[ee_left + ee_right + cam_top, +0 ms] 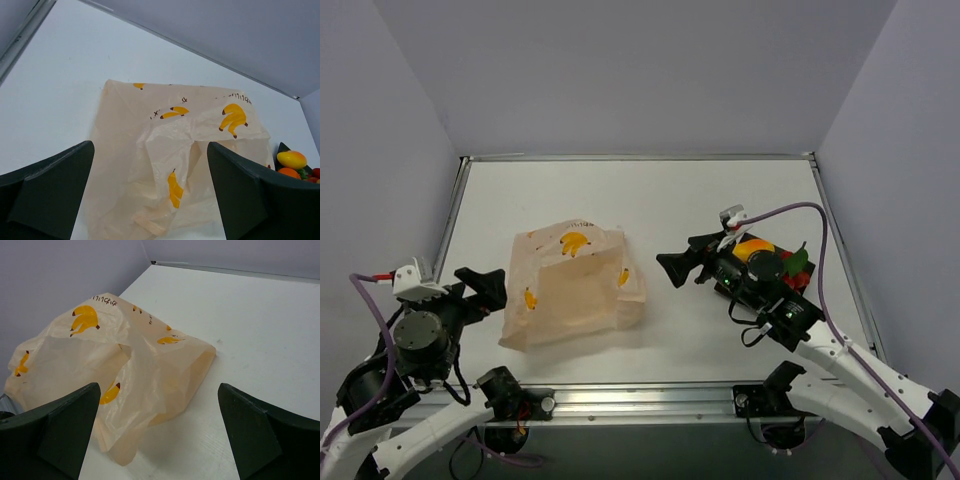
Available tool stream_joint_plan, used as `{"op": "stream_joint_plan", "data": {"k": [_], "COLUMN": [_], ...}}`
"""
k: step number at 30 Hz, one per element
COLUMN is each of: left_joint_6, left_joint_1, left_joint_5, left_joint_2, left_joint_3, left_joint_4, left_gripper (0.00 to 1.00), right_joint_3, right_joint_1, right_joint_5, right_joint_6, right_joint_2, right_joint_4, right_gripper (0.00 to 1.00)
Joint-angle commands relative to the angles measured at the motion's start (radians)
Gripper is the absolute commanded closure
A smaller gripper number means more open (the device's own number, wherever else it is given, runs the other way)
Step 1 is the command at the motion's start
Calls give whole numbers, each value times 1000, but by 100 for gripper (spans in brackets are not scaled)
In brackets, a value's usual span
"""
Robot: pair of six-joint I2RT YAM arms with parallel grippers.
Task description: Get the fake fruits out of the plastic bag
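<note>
The plastic bag (pixel 570 285), pale peach with banana prints, lies crumpled and slack on the white table, left of centre. It also shows in the left wrist view (pixel 175 150) and the right wrist view (pixel 125 360). No fruit shows inside it. The fake fruits sit in a heap at the right, partly hidden under my right arm: a yellow-orange mango (pixel 753 248) (pixel 292 159), an orange (pixel 289 172), and red (pixel 790 282) and green (pixel 798 262) pieces. My left gripper (pixel 488 295) (pixel 150 165) is open and empty, just left of the bag. My right gripper (pixel 685 258) (pixel 159 405) is open and empty, right of the bag.
The fruits rest on a dark tray (pixel 283 149) at the table's right side. Grey walls enclose the table on three sides, with a metal rim (pixel 640 157) along the back edge. Bare white table lies between the bag and my right gripper.
</note>
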Motion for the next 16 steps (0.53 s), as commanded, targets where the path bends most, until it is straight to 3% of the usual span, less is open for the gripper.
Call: {"op": "stream_joint_plan", "data": {"k": [1, 5, 6, 9, 16], "left_joint_6": [97, 188, 208, 252, 265], "left_joint_1": [3, 3, 3, 3, 3], "left_joint_5": [-33, -7, 8, 30, 58], "left_joint_2": [-4, 1, 1, -7, -9], "left_joint_3": [97, 163, 172, 192, 128], "left_joint_4": [-45, 7, 18, 53, 91], "left_gripper": [6, 6, 6, 6, 6], "right_joint_3": [59, 105, 123, 196, 162], "right_joint_1": [27, 31, 31, 31, 31], "right_joint_5": [35, 116, 215, 302, 293], "right_joint_6": [-44, -18, -5, -28, -19], "right_joint_2": [-55, -123, -129, -134, -163], "right_joint_4": [34, -25, -87, -221, -154], "right_gripper": [0, 0, 0, 0, 0]}}
